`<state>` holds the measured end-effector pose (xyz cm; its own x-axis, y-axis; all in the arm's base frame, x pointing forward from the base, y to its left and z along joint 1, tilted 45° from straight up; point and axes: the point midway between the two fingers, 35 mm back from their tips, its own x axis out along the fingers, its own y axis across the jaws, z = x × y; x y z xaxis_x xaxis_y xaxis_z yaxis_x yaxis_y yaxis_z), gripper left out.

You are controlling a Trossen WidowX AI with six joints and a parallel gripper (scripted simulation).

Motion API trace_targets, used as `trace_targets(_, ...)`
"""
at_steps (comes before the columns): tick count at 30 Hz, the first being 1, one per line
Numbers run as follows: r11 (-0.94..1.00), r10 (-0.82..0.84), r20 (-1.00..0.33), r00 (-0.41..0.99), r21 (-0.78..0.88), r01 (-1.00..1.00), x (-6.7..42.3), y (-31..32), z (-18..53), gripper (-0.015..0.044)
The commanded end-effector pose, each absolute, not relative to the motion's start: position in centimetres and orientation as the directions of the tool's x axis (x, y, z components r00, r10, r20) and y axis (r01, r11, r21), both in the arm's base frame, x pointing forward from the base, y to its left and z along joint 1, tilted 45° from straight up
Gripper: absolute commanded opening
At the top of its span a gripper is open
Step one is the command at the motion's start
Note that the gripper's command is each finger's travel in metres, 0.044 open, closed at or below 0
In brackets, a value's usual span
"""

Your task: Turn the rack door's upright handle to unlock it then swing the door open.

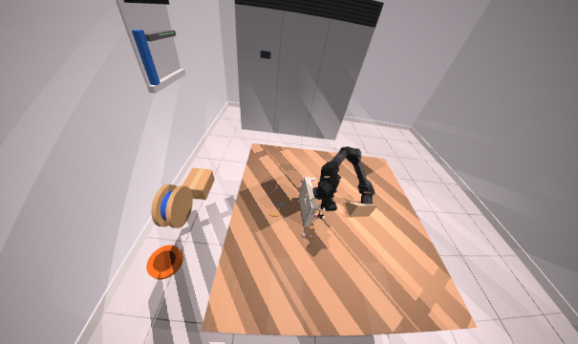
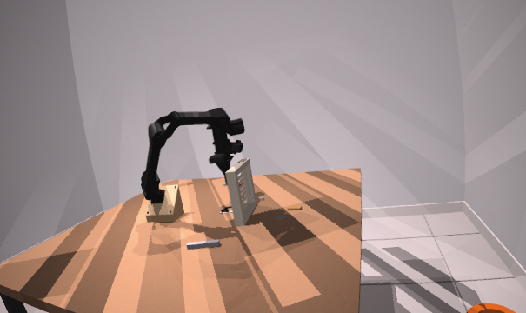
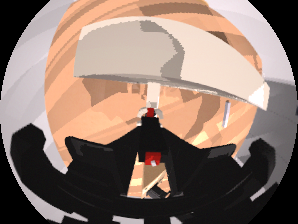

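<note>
Claw (image 1: pixel 323 210) (image 2: pixel 226 179) (image 3: pixel 150 129), partly closed, apparently grips the handle (image 3: pixel 153 158) beside the rack door (image 1: pixel 308 201) (image 2: pixel 242 196) (image 3: pixel 127 52); off-centre turning could make it slip.

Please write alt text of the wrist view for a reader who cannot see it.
The gripper's black fingers are closed on the rack door's handle, its red part showing between them. Beyond stands the pale frame, seen from above, on a striped wooden table.
</note>
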<state>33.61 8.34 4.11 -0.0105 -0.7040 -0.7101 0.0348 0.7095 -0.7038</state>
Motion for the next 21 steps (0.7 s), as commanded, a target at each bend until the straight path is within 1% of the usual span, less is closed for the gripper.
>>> trace_targets(1,0.711,-0.704,-0.710,-0.019,-0.703,-0.036,33.49,8.17,3.95,0.0013)
trace_targets(6,0.686,-0.704,-0.710,-0.019,-0.672,-0.279,33.49,8.17,3.96,0.0013)
trace_targets(11,0.620,-0.704,-0.710,-0.019,-0.601,-0.505,33.49,8.17,3.96,0.0013)
trace_targets(16,0.517,-0.704,-0.710,-0.019,-0.493,-0.700,33.49,8.17,3.96,0.0013)
trace_targets(21,0.382,-0.704,-0.710,-0.019,-0.356,-0.853,33.49,8.17,3.95,0.0013)
